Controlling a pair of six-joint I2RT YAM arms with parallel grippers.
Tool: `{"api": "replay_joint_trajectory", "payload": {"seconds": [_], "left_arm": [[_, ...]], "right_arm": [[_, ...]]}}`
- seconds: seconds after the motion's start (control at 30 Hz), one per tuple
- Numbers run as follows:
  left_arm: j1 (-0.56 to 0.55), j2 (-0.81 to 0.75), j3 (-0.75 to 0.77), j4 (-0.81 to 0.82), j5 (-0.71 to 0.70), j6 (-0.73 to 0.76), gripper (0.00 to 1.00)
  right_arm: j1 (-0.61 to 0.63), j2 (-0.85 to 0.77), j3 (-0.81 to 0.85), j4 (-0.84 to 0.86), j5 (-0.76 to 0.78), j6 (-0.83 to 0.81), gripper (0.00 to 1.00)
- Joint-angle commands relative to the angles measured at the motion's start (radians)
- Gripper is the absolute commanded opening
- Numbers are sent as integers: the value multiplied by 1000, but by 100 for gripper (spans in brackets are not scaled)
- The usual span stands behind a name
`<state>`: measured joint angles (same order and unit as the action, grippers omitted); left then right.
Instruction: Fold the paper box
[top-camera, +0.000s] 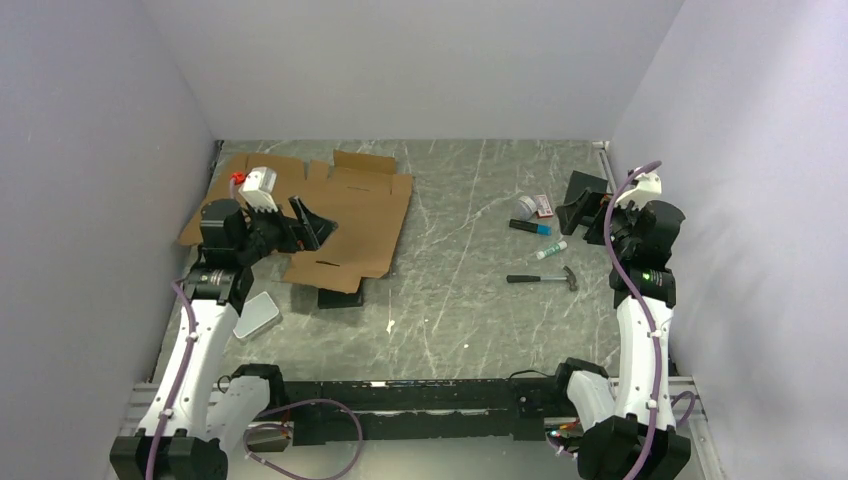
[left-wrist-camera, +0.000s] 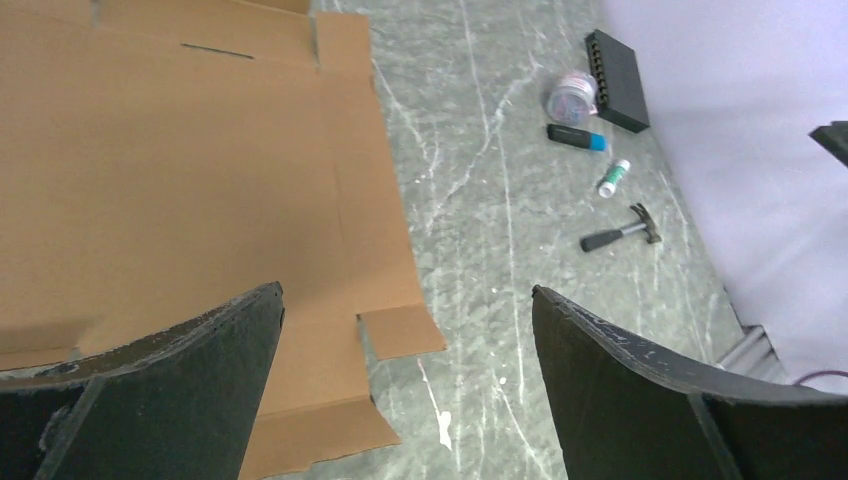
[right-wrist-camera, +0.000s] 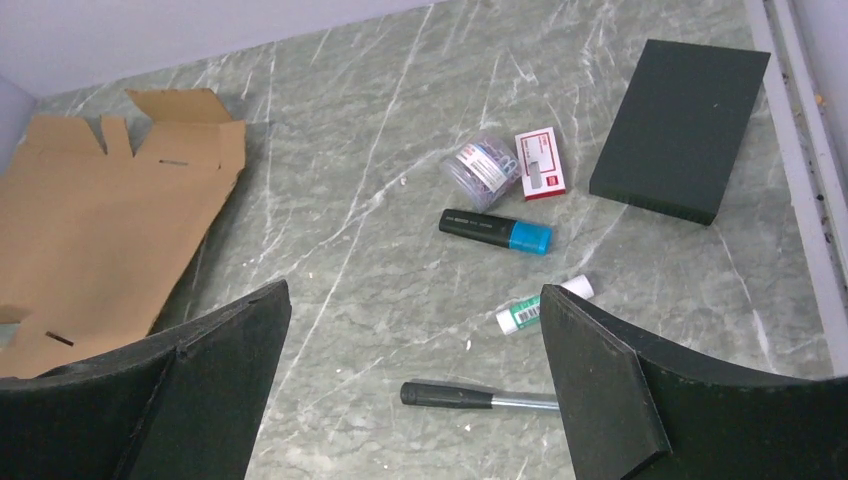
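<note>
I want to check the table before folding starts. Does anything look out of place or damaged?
Nothing looks damaged or spilled. The box lies flat, unfolded, with one far flap lifted. A black block sits at its near edge, seemingly partly under it, which could hinder folding.

A robotics lab test cell: plain pale walls (top-camera: 400, 60) box in a grey marble-patterned table (top-camera: 460, 310) on three sides, a cabled left arm (top-camera: 193, 345) and right arm (top-camera: 637, 335) are bolted to a black rail (top-camera: 430, 393) at its near edge, with a hammer (top-camera: 543, 279) lying loose
</note>
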<state>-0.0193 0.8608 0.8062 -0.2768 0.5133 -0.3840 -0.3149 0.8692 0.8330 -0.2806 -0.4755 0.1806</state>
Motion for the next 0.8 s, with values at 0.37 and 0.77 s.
{"api": "replay_joint_trajectory", "payload": {"seconds": [0.37,0.77], "left_arm": [[-445,188,231,-211,-330,-9,99],[-838,655,496,-415,-865,14,94]], "right_arm": [[-3,-20,-45,60,-154,-93,100],[-2,-37,-109,-1,-501,-385,100]]}}
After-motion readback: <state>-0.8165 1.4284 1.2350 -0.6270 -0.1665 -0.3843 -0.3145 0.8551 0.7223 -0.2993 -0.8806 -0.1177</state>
